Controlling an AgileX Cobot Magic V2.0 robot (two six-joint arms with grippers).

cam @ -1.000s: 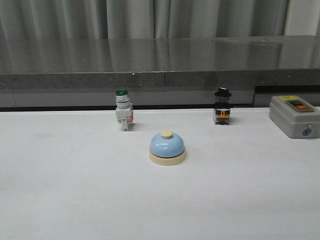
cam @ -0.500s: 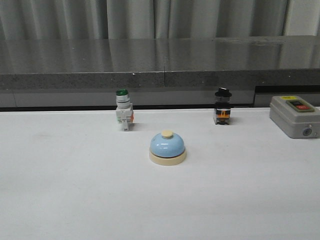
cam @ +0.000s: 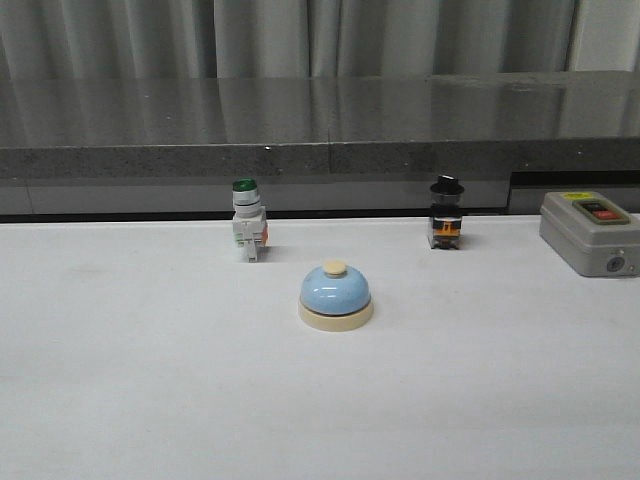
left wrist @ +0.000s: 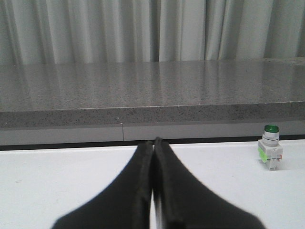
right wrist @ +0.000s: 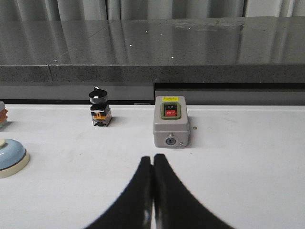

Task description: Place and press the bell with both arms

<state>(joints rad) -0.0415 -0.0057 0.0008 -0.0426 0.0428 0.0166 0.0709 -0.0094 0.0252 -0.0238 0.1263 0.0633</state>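
The light-blue dome bell (cam: 335,295) with a cream base and cream knob stands upright on the white table (cam: 150,380) near the middle. It also shows at the edge of the right wrist view (right wrist: 9,157). Neither arm shows in the front view. My left gripper (left wrist: 153,142) is shut and empty above the table; the bell is out of its view. My right gripper (right wrist: 152,158) is shut and empty, well apart from the bell.
A green-capped white push-button switch (cam: 247,232) stands behind the bell to the left, also in the left wrist view (left wrist: 270,152). A black-knobbed selector switch (cam: 445,213) stands back right. A grey box with red and black buttons (cam: 590,232) sits far right. A dark stone ledge (cam: 320,130) runs behind.
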